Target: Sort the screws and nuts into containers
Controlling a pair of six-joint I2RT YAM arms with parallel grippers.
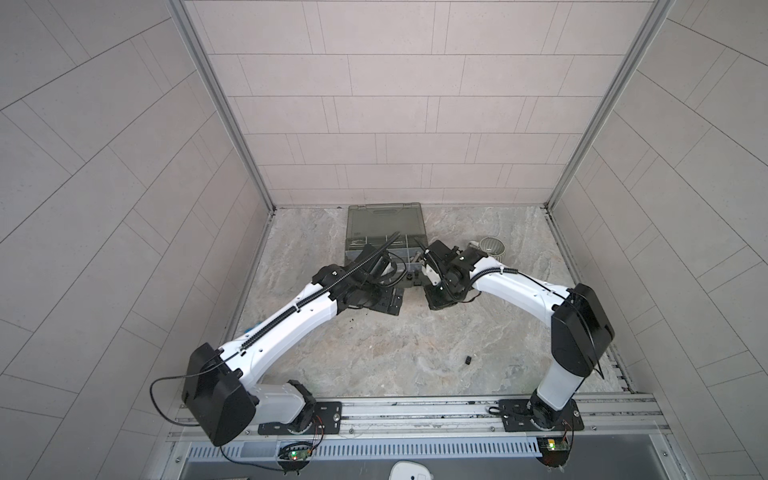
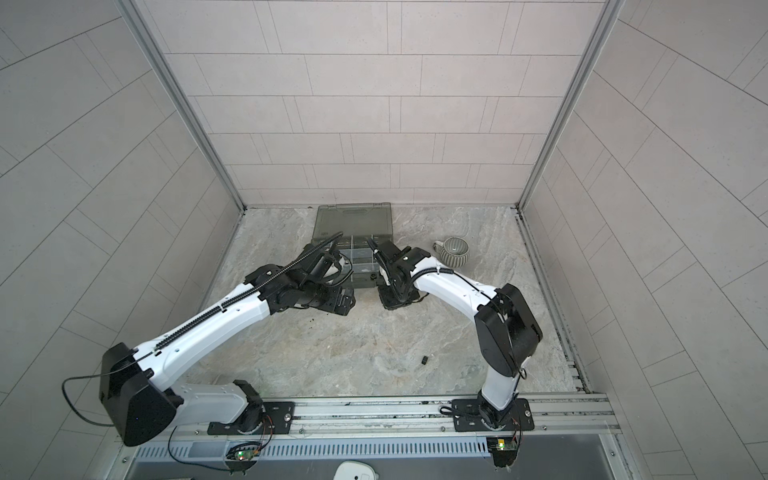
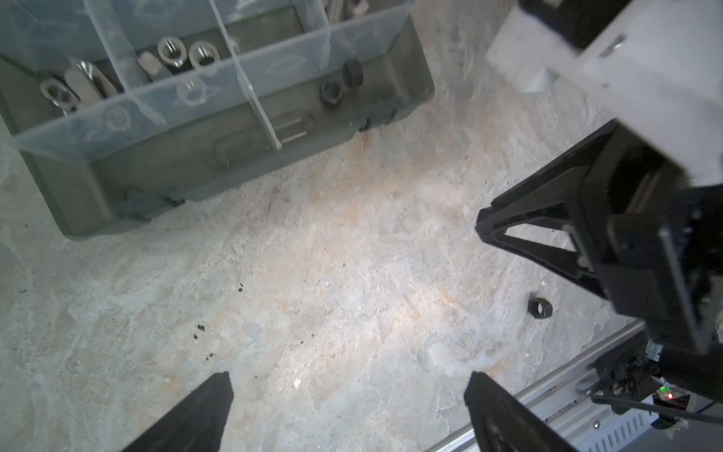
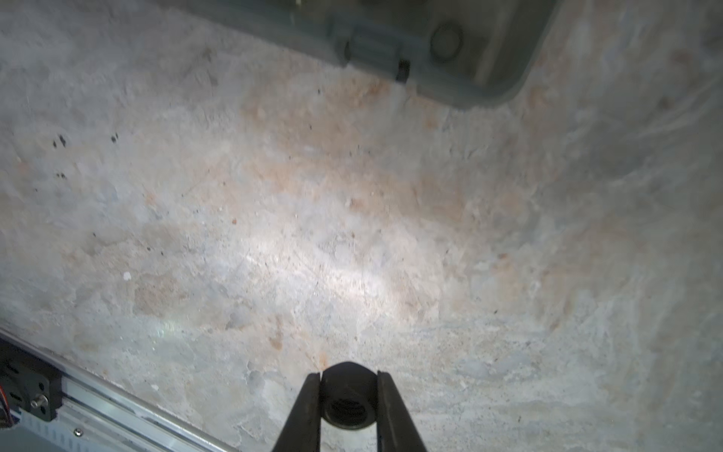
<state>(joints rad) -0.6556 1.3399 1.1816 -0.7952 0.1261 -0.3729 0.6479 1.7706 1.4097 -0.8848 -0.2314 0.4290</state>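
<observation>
A black nut (image 4: 348, 395) is pinched between the fingers of my right gripper (image 4: 349, 375), a little above the stone table in front of the organizer case (image 4: 489, 82). My left gripper (image 3: 349, 381) is wide open and empty over bare table, just in front of the case (image 3: 234, 156). In the containers lie silver nuts (image 3: 172, 51), wing nuts (image 3: 84, 80) and two black nuts (image 3: 331, 92). Of the screws only a silver bit shows at the edge (image 3: 346, 4). Another black nut (image 3: 540, 308) lies loose on the table (image 1: 468, 360).
The case's lid (image 1: 384, 220) stands open toward the back wall. A striped mug (image 1: 492, 247) sits right of the case, behind my right arm. Dark crumbs (image 3: 199, 326) dot the table. A metal rail (image 1: 415, 409) runs along the front edge.
</observation>
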